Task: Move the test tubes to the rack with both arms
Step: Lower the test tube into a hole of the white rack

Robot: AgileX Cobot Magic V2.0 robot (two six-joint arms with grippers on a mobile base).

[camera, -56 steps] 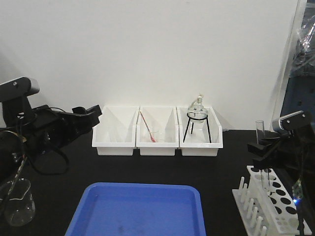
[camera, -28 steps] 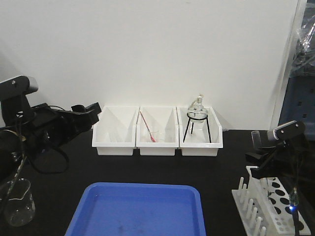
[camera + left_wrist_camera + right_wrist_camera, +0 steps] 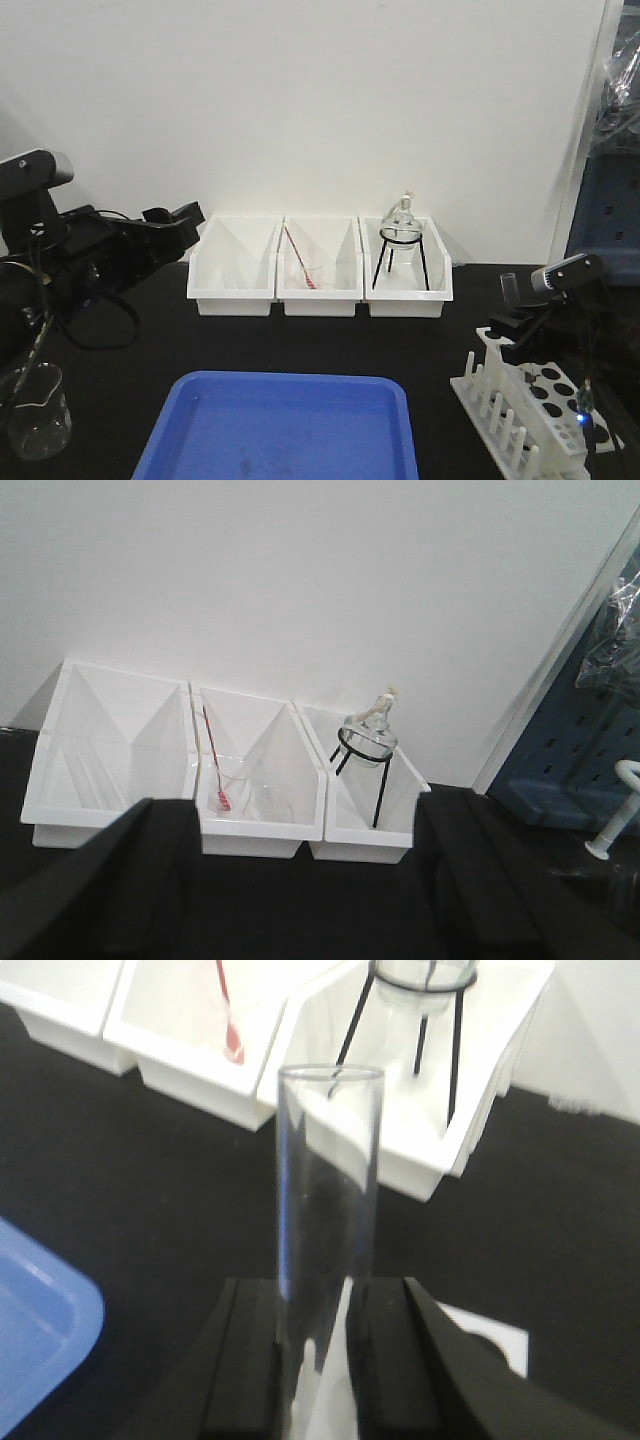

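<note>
Evidently mid-insertion: the right gripper (image 3: 318, 1360) is clamped on a tube (image 3: 328, 1180), kept upright so its lower end can feed a hole in the rack (image 3: 520, 400) beneath. Nearer the front, the left gripper (image 3: 176, 220) hangs spread wide and empty before the bins (image 3: 260, 832), probably poised to fetch another.

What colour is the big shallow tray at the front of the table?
Plain blue, with no pattern. The tray shows best in the front-facing view.
</note>
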